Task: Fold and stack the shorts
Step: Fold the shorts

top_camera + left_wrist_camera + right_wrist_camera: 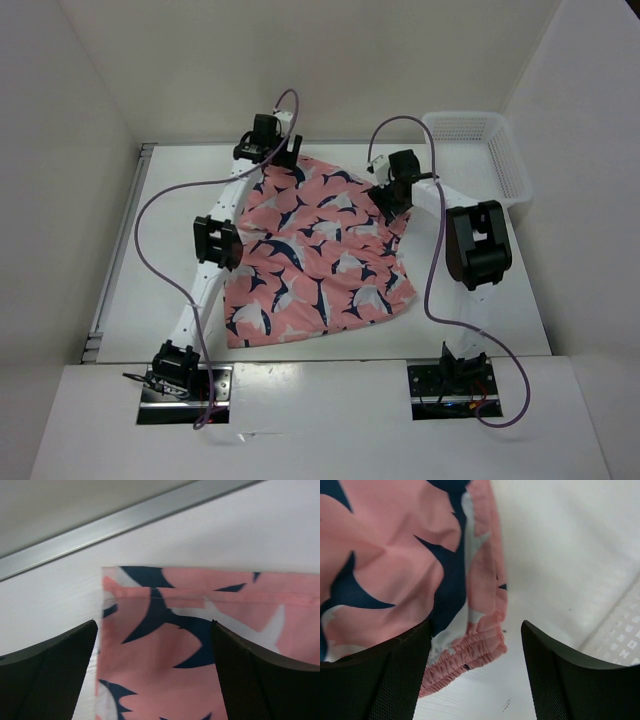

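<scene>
The coral-pink shorts [320, 255] with navy-and-white sharks lie spread flat in the middle of the table. My left gripper [272, 157] hovers at their far left corner. In the left wrist view the left gripper [155, 675] is open, and the hemmed corner of the shorts [165, 645] lies between its black fingers [50, 675]. My right gripper [393, 200] is at the shorts' right edge. In the right wrist view the right gripper [475, 675] is open over the gathered elastic waistband corner [470, 652], which rests on the table next to the left finger [375, 680].
A white mesh basket [470, 125] stands at the back right corner; its mesh [625, 630] shows near the right gripper. A metal rail [125, 522] runs along the table's far edge. The right arm's black elbow [478, 243] rises right of the shorts.
</scene>
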Tool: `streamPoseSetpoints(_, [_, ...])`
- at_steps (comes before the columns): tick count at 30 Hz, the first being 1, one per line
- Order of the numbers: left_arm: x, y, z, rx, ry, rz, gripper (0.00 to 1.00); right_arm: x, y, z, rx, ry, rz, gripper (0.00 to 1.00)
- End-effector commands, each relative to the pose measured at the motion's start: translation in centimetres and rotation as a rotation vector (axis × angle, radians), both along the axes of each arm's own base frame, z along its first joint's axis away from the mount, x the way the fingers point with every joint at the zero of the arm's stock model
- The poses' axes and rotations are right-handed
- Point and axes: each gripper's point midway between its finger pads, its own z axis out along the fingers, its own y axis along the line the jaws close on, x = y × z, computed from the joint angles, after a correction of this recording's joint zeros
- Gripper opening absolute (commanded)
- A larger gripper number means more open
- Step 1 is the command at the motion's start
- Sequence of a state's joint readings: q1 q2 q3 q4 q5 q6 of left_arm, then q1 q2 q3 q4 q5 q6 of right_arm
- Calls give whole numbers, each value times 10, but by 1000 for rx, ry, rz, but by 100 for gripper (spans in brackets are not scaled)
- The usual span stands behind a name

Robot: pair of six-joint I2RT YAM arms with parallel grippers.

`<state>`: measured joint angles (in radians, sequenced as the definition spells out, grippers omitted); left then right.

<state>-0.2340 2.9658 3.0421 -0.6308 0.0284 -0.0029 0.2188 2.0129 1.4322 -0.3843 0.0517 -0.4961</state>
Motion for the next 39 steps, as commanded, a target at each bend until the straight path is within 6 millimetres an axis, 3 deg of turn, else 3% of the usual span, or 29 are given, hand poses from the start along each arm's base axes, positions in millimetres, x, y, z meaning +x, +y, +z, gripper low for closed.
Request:
streamPoseSetpoints(1, [17, 24, 8, 34, -75, 87, 100, -1, -11, -5, -3, 20, -16, 76])
streamPoseSetpoints(5, [18, 40, -9, 68, -52, 136, 100, -14, -13, -22, -25, 73, 27, 79])
streamPoseSetpoints(7, [10, 45, -33, 98, 5, 151, 100, -24, -21, -38, -74, 114, 41, 80])
streamPoseSetpoints(9, [4, 49, -49, 116, 42, 159, 100, -21, -23, -43, -91, 112, 46, 80])
streamPoseSetpoints(10, [3, 49, -55, 118, 48, 158, 100, -24, -24, -51, -94, 130, 47, 80])
streamPoseSetpoints(13, [-6, 34, -66, 123, 80, 128, 98, -15, -22, -50, -93, 119, 46, 80])
streamPoseSetpoints(18, [-21, 17, -70, 125, 135, 84, 60, -5, -18, -38, -78, 80, 50, 80])
streamPoseSetpoints(19, [-28, 19, -75, 135, 169, 82, 41, -6, -19, -39, -89, 88, 66, 78])
streamPoseSetpoints(21, [-36, 24, -81, 159, 204, 94, 25, -16, -10, -40, -83, 118, 121, 69])
streamPoseSetpoints(22, [-45, 27, -80, 170, 241, 92, 12, -19, 3, -35, -99, 113, 195, 64])
streamPoseSetpoints(23, [-50, 28, -83, 178, 266, 91, 6, -22, 12, -31, -112, 103, 237, 59])
streamPoseSetpoints(25, [-59, 54, -72, 183, 314, 124, 0, -36, 33, -30, -142, 114, 334, 43])
streamPoseSetpoints(26, [-63, 63, -68, 176, 335, 129, 0, -42, 58, -23, -158, 87, 404, 39])
streamPoseSetpoints(27, [-64, 82, -54, 160, 344, 152, 0, -45, 71, -19, -147, 77, 434, 37])
streamPoseSetpoints(28, [-77, 90, -52, 150, 403, 148, 0, -49, 85, -20, -93, 78, 413, 37])
streamPoseSetpoints(30, [-87, 106, -35, 138, 431, 165, 0, -47, 116, -1, 26, 54, 422, 45])
streamPoseSetpoints(31, [-98, 122, -32, 132, 478, 183, 2, -45, 120, 9, 52, 37, 416, 50])
streamPoseSetpoints(33, [-108, 129, -12, 104, 496, 183, 6, -41, 129, 17, 71, 18, 407, 55])
streamPoseSetpoints(34, [-107, 135, -2, 90, 481, 190, 13, -38, 131, 21, 82, 10, 395, 59])
streamPoseSetpoints(35, [-106, 130, 7, 62, 468, 168, 43, -34, 133, 27, 86, -5, 396, 59])
streamPoseSetpoints(36, [-105, 131, 28, 40, 433, 164, 63, -34, 133, 31, 94, -12, 388, 59])
streamPoseSetpoints(38, [-90, 127, 52, 12, 342, 148, 82, -26, 138, 45, 117, -42, 369, 59])
streamPoseSetpoints(39, [-75, 126, 66, 3, 264, 148, 86, -22, 134, 44, 123, -41, 350, 61])
